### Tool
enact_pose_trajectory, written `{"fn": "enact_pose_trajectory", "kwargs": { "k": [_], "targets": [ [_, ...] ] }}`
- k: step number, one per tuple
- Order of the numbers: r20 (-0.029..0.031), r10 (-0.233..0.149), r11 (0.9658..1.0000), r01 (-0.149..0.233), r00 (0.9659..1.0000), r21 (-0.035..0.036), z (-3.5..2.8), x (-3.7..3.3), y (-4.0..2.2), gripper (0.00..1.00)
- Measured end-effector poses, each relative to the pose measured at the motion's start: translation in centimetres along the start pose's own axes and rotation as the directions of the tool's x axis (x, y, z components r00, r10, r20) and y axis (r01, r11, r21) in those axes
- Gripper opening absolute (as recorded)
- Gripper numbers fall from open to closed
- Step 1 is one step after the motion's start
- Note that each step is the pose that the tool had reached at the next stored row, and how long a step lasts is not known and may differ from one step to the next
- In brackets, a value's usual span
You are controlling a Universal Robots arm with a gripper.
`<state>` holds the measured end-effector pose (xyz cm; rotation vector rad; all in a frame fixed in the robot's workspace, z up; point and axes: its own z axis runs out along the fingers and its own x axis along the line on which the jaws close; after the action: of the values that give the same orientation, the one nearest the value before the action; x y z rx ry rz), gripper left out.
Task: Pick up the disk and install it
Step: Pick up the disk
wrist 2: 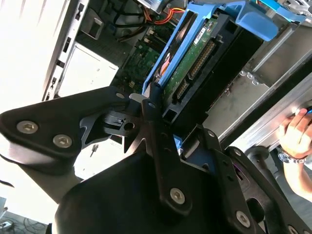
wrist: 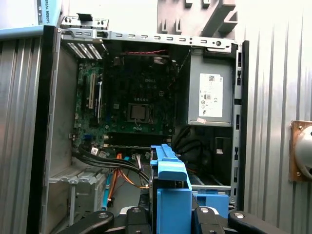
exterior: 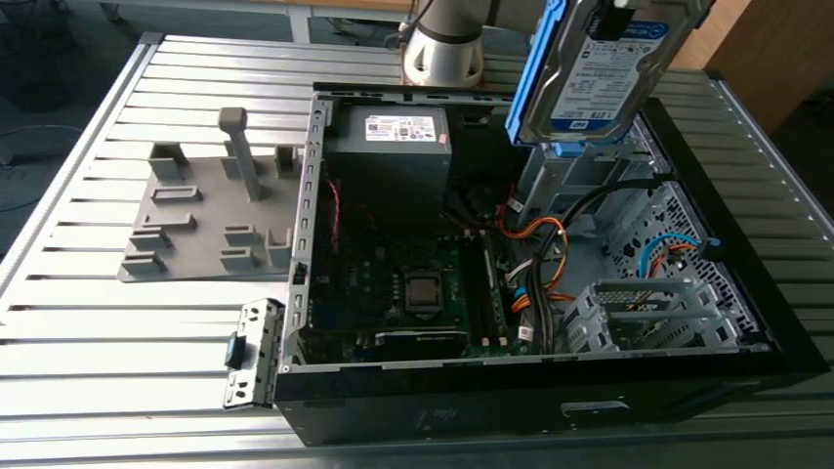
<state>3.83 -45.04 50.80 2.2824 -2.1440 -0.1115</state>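
The disk (exterior: 603, 64), a silver drive with a white-and-blue label in a bright blue caddy, hangs tilted in the air over the back right corner of the open computer case (exterior: 308, 244). It sits just above the grey drive bay (exterior: 573, 171). My gripper (wrist 2: 156, 105) is shut on the disk's near end. In the second wrist view the black fingers (wrist 2: 151, 122) clamp the caddy edge, and the drive's green circuit board (wrist 2: 195, 63) faces the camera. In the first wrist view the blue caddy (wrist: 170, 195) stands between the fingers of the gripper (wrist: 168, 217), above the case interior.
Inside the case are a motherboard (exterior: 417, 283), a grey power supply (exterior: 391, 147) with a white sticker, orange and black cables (exterior: 548, 244), and a blue bracket (wrist: 209, 200) in the bay. A grey fixture plate (exterior: 209, 210) lies at the exterior view's left. A person's hand (wrist 2: 295, 136) is nearby.
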Motion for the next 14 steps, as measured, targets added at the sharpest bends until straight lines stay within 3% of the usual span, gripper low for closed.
{"fn": "enact_pose_trajectory", "kwargs": {
  "k": [14],
  "targets": [
    [-0.0013, 0.000, 1.0000, 0.000, 1.0000, -0.0001, -0.05, 1.51, -0.09, 0.36]
  ]
}}
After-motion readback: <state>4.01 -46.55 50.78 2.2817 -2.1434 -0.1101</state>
